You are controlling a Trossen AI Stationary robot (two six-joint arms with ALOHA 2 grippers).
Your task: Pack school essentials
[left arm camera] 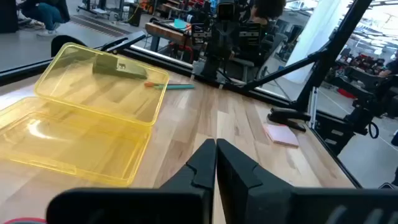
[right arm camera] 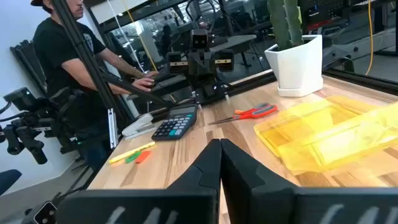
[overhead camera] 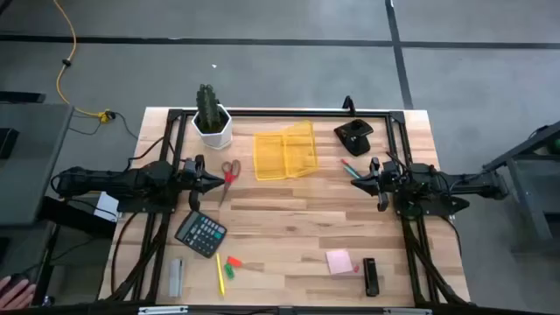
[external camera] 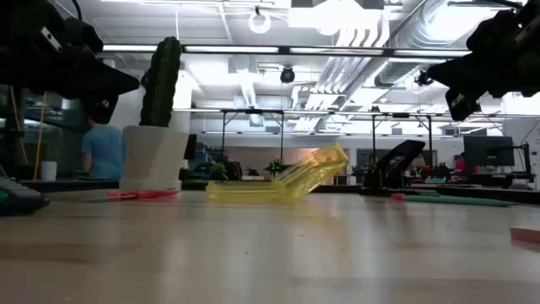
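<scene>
A clear yellow case (overhead camera: pixel 284 155) lies open at the table's far middle, its lid tilted up (external camera: pixel 319 169). The red-handled scissors (overhead camera: pixel 228 173) lie beside my left gripper (overhead camera: pixel 219 181), which hovers shut at the left and holds nothing. A teal pen (overhead camera: pixel 351 168) lies by my right gripper (overhead camera: pixel 356 183), shut and hovering at the right. The yellow pencil (overhead camera: pixel 219 273), green and orange-red pieces (overhead camera: pixel 232 264) and pink sticky-note pad (overhead camera: pixel 339 262) lie near the front edge.
A cactus in a white pot (overhead camera: pixel 212 121) stands at the far left. A dark calculator (overhead camera: pixel 200 233) and a grey metal bar (overhead camera: pixel 176 276) lie front left. A black tape dispenser (overhead camera: pixel 354 135) sits far right, a small black object (overhead camera: pixel 371 276) front right. A person (right arm camera: pixel 68 68) stands beyond the table.
</scene>
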